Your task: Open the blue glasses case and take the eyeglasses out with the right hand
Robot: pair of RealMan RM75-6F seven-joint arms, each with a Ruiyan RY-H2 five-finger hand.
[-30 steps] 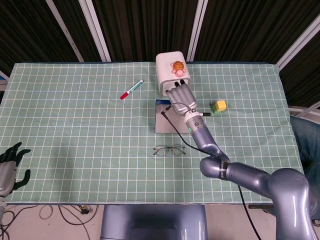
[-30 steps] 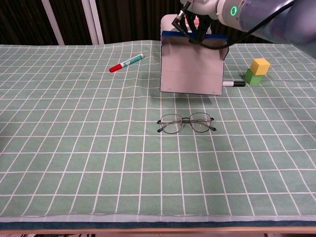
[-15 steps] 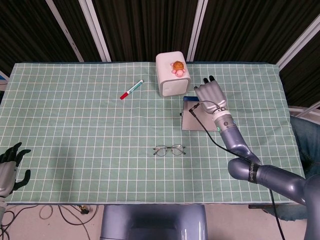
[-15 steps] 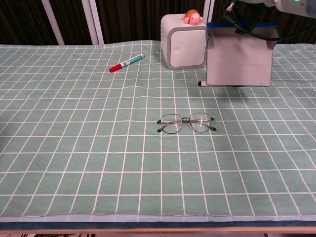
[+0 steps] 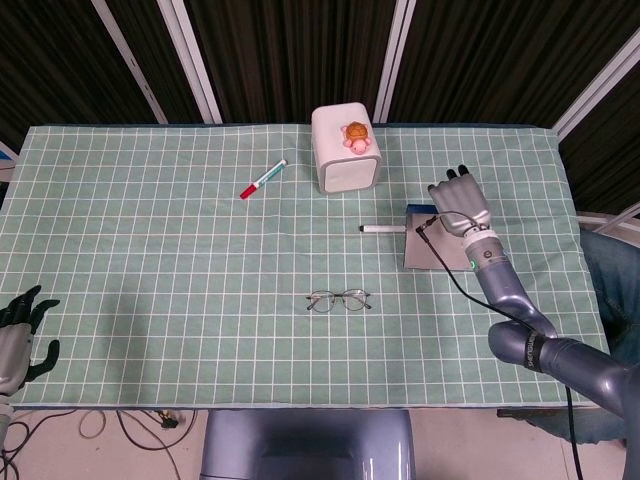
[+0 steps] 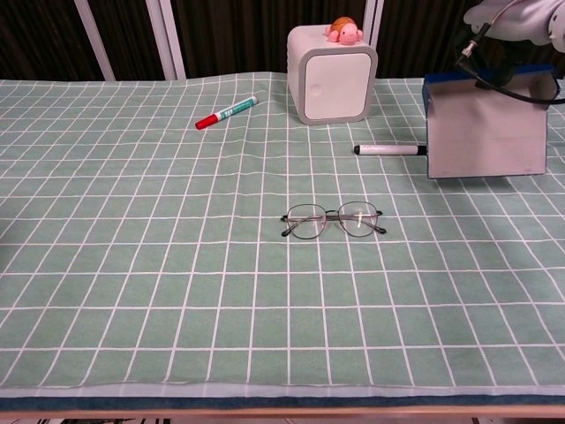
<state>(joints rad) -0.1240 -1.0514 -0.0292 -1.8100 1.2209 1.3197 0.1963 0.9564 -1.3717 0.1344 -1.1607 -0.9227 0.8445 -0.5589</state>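
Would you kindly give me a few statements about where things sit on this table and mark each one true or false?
1. The eyeglasses lie on the checked cloth, apart from either robot hand. True.
2. The right robot hand holds the glasses case by its top edge. True.
3. The red-capped marker lies inside the case. False: it lies on the cloth, left of the white box.
4. A toy turtle sits on the white box. True.
5. The left robot hand grips the pen. False: it holds nothing, at the table's near left edge.
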